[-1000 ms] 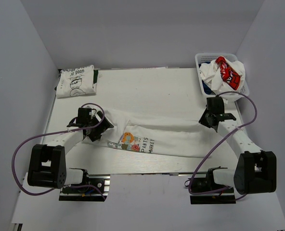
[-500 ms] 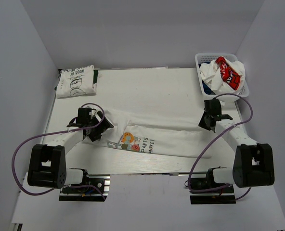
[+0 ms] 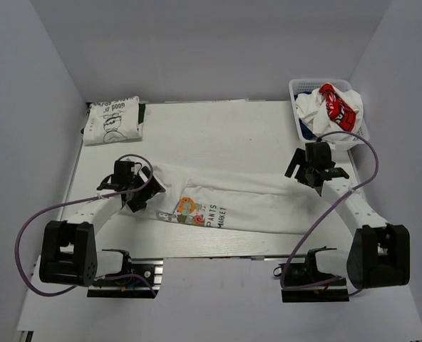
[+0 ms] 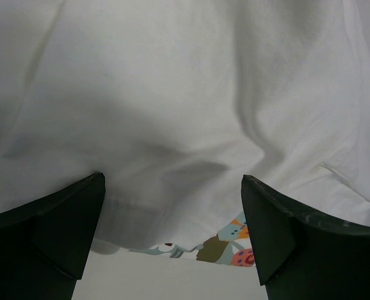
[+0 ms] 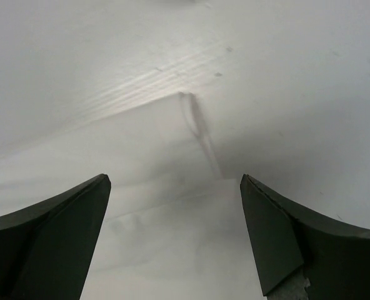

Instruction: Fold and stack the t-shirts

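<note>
Top external: long, creased white t-shirt [image 3: 232, 203]

The right gripper [image 5: 174, 187] has opened its jaws, dropping the t-shirt [image 3: 254, 203].

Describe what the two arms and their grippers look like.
Both arms look alike. The left arm and right arm have white tubular links between bulky black joint housings. A thin purple cable loops loosely alongside each arm. The left gripper and right gripper carry broad, dark, wedge-shaped fingers. No markings are visible.
</note>
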{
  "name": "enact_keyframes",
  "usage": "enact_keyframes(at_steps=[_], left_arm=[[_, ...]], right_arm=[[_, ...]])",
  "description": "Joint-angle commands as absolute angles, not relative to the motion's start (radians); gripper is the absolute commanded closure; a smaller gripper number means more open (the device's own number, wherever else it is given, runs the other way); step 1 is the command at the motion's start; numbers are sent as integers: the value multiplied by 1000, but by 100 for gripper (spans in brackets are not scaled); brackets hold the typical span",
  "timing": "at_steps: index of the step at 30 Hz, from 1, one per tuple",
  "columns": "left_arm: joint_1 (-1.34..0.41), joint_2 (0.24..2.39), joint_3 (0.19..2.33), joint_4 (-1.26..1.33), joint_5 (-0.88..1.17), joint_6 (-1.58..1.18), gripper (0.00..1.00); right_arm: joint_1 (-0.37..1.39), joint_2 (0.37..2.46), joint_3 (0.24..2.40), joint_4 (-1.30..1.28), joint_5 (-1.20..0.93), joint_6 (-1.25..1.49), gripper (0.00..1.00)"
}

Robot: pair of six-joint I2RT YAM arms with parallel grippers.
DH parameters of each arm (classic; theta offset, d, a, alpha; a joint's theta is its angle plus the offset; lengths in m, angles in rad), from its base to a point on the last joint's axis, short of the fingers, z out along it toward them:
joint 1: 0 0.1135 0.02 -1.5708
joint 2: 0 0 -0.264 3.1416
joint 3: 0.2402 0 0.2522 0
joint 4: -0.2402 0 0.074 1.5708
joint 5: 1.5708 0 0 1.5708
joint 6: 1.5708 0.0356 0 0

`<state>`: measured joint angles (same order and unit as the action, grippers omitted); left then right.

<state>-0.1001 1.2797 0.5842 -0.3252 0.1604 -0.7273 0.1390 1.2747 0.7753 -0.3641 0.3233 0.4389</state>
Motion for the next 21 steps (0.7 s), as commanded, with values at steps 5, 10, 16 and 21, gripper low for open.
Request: enact_keyframes(at_steps=[5,10,16,21], left_arm=[[-97,1177,658,-384,153,-729,0],[-97,1251,689,-315,198,-739,0],[-106,1568,759,-142,225,-761,0],[-146,1960,1161,-156,278,-735,0]], right_arm=[[195,1236,776,-238,29,376,10],[204,1373,758,-175,-60,399,10],[207,1456,712,-161,-54,472,10],[265,1419,597,-158,-38,554,10]])
